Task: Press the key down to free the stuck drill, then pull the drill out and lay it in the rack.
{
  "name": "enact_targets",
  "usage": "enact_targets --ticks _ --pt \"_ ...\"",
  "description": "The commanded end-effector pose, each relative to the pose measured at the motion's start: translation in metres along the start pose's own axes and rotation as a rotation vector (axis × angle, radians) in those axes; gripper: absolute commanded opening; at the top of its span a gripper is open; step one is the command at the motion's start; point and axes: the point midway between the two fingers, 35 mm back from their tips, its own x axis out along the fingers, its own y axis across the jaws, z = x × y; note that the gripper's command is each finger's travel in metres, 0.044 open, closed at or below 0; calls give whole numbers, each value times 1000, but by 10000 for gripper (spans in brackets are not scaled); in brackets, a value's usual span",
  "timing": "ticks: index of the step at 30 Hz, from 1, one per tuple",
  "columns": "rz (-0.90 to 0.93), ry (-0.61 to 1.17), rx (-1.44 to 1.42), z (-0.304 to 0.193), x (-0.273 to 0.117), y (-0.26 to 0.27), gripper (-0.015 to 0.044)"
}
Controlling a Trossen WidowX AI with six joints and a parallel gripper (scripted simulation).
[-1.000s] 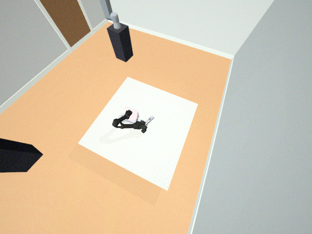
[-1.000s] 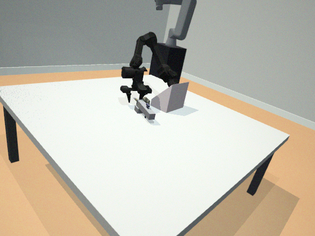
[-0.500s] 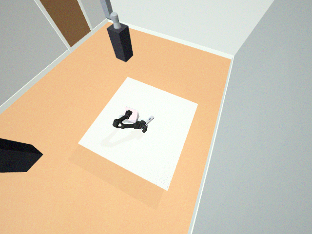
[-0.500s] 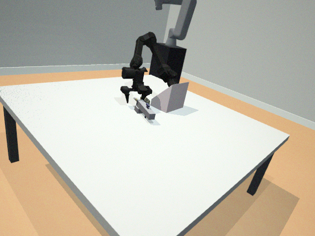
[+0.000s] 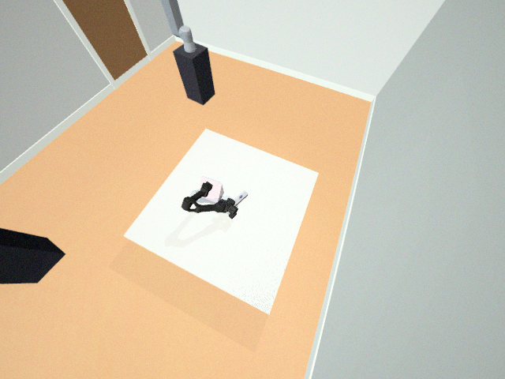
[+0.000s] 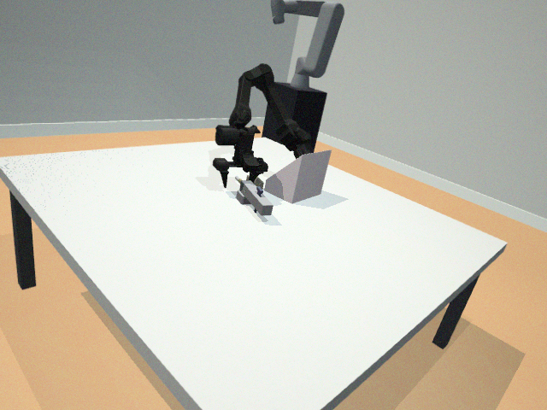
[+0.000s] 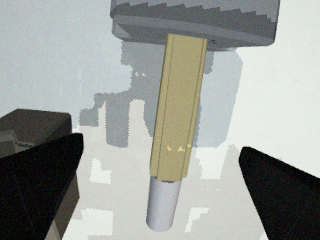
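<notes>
The bench [image 5: 245, 260] [image 6: 265, 286] [image 7: 280, 90] carried the arm [image 5: 207, 208] [image 6: 243, 95], set inward from its left edge in the top view. Beside its base stood the pale wedge [image 5: 217, 190] [image 6: 308, 180], possibly the rack. The long grey piece [image 5: 244, 194] [image 6: 265, 207] lay farther from that edge. The fingers [image 5: 233, 208] [image 6: 238, 188] stood almost fully open, holding nothing, astride the tan bar [image 7: 177, 110], probably the drill, below the wrist view's upper edge. Whether the key was down, I couldn't tell; pulling and racking remained.
</notes>
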Motion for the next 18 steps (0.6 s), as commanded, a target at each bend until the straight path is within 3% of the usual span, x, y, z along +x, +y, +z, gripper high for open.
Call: enact_targets --ticks 1,9,18 --pt "4 1 -1 3 2 1 440" --pt "4 1 -1 5 3 1 440" --pt "-1 -1 1 3 1 0 204"
